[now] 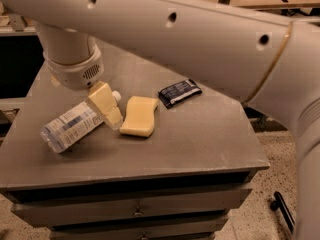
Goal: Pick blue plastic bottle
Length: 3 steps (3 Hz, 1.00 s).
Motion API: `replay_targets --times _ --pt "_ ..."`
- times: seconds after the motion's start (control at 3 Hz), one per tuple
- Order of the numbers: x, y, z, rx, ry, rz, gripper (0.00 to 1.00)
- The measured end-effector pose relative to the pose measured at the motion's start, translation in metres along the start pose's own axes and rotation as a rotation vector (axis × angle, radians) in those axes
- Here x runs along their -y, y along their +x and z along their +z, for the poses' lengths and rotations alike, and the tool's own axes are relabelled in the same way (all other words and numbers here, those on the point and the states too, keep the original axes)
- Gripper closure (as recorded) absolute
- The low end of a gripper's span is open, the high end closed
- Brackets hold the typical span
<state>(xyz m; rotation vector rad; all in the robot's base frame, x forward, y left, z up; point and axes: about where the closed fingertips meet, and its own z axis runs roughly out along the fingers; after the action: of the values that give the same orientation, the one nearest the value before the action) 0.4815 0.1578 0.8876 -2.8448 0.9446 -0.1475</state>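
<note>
Blue plastic bottle [70,126]: lies on its side on the grey table [200,144]. White cap end is up-right, base end down-left; pale blue-and-white label faces up.
Gripper [107,109]: low over the bottle's neck end, its cream-coloured tip overlapping the shoulder just below the cap. Contact with the bottle cannot be confirmed from this view.
Jaw state: cannot tell. Only one cream block shows below the wrist housing [75,69], and no gap or pinch can be read.
Step in hand (judgement): final approach and alignment over the bottle. No grasp is evident and the bottle rests fully on the table.
Next move (judgement): the jaws need to straddle the bottle across its narrow width, not along its length. They then close and lift straight up. A round, light bottle may roll or squirt out if caught off-centre or too near the cap.
Yellow sponge [137,116]: just right of the bottle's cap end and close beside the gripper tip. It could be nudged or caught on closing.
Dark blue foil packet [179,92]: further right of the bottle, beyond the sponge, well apart from the gripper.
Arm [200,34]: spans the view above the bottle, from upper left to the right edge.
</note>
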Motion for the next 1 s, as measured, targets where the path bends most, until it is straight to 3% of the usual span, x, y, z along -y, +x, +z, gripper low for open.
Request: replay_targets --times 0.33,1.0 --pt "0.012 -0.016 0.031 -0.008 -0.045 -0.058 0.0" --pt "0.022 -0.033 0.067 -0.011 -0.102 -0.086 0.08"
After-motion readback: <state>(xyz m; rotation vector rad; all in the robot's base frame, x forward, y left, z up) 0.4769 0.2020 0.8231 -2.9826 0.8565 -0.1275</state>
